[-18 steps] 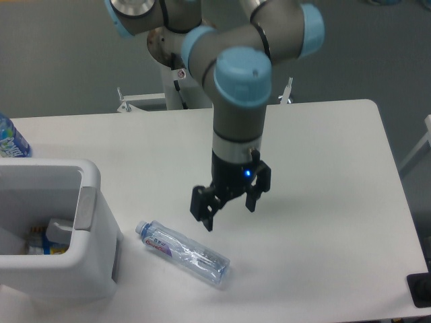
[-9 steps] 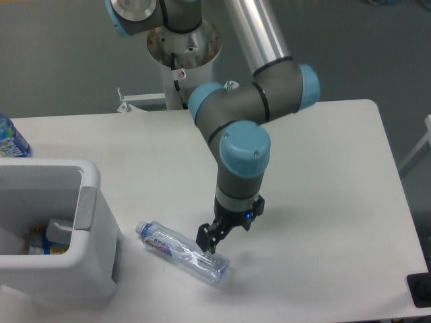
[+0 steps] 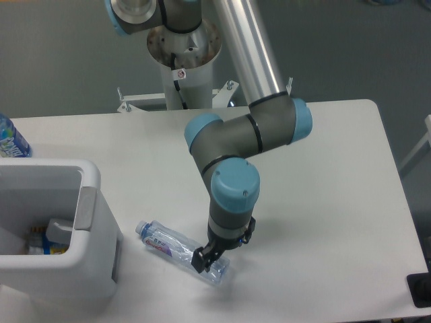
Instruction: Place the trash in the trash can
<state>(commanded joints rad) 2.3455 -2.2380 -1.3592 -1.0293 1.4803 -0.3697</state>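
Down on the desk [image 3: 323, 175] — crushed clear bottle [image 3: 176, 248], pale blue cap toward the trash can [image 3: 87, 202], purple-blue label near the cap, lying just beside the bin. Hand [image 3: 207, 258] low over the bottle's far end (spread, not pinching) — fingers mostly hidden.

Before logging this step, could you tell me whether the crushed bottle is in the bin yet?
Not yet: the crushed bottle lies on the table, outside the trash can.

White table [image 3: 323, 168]; bright-blue-label bottle [image 3: 10, 140] at far left edge, partly cut off.
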